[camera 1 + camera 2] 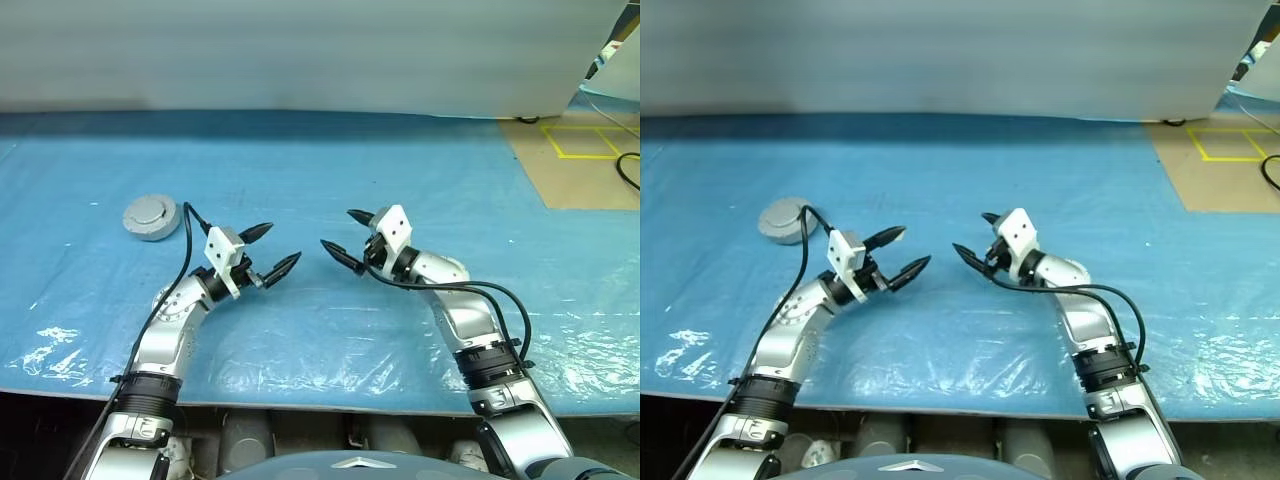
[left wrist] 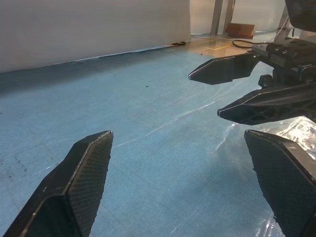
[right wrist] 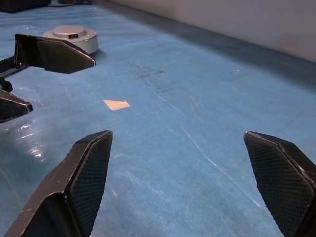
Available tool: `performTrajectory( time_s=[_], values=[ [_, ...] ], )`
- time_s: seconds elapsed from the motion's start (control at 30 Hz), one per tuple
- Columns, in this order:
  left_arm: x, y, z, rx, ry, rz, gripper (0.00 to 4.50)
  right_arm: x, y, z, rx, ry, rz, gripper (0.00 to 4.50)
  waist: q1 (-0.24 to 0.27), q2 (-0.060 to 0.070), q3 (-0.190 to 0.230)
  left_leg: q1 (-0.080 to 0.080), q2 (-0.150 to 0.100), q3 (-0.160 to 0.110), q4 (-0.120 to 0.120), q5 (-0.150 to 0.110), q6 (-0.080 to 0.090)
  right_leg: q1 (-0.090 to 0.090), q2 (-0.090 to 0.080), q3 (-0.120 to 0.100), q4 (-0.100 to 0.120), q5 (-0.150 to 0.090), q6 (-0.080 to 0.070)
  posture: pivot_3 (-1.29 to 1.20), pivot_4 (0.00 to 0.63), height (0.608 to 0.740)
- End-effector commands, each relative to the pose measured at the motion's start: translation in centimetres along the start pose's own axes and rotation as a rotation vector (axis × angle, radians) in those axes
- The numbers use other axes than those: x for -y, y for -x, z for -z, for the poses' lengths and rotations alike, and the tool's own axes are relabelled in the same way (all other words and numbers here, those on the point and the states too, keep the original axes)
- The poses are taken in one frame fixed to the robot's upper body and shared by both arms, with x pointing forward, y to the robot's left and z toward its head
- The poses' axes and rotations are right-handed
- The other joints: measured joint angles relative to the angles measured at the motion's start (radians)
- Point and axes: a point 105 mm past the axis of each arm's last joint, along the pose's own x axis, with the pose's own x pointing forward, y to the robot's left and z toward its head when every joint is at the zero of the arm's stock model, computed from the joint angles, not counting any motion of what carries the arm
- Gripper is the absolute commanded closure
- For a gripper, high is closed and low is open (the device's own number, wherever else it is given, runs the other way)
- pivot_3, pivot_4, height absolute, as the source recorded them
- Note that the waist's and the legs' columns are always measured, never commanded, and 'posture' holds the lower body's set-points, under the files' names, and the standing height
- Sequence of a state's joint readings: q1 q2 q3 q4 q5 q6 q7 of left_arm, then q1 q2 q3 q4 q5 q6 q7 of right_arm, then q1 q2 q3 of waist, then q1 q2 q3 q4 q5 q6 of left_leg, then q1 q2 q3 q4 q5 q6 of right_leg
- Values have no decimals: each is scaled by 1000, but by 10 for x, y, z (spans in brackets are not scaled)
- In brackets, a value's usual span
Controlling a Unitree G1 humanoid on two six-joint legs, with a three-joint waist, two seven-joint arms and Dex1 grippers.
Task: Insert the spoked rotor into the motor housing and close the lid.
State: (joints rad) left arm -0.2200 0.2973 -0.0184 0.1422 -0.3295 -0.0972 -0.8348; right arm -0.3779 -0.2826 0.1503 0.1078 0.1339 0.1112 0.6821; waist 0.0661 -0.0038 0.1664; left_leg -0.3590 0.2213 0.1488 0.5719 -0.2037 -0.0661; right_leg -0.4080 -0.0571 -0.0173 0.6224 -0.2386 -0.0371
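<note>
The closed motor housing [image 1: 151,217] lies to the left of the left claw [image 1: 268,250], far from the right claw [image 1: 349,238]; both claws spread, empty.

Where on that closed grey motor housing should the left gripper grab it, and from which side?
Probably across the round side wall of the motor housing, coming down from above with one finger on each side. It lies flat on the blue sheet as a low puck with a raised cap on top, so the rim is the only graspable edge. The left gripper is open and nearest.
</note>
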Motion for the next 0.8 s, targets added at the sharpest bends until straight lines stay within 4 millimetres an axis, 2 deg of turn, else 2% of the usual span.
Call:
performTrajectory(
  time_s=[0.03,0.8],
  values=[
    [3,-2,-6,23,-23,10,0,1,-1,-9,28,40,-5,17,0,0,0,0,0,0,0,0,0,0,0,0,0,0,0,0,150,740],
    [3,-3,-5,23,-22,16,0,0,-2,-9,27,52,-12,17,0,0,0,0,0,0,0,0,0,0,0,0,0,0,0,0,150,740]
  ],
)
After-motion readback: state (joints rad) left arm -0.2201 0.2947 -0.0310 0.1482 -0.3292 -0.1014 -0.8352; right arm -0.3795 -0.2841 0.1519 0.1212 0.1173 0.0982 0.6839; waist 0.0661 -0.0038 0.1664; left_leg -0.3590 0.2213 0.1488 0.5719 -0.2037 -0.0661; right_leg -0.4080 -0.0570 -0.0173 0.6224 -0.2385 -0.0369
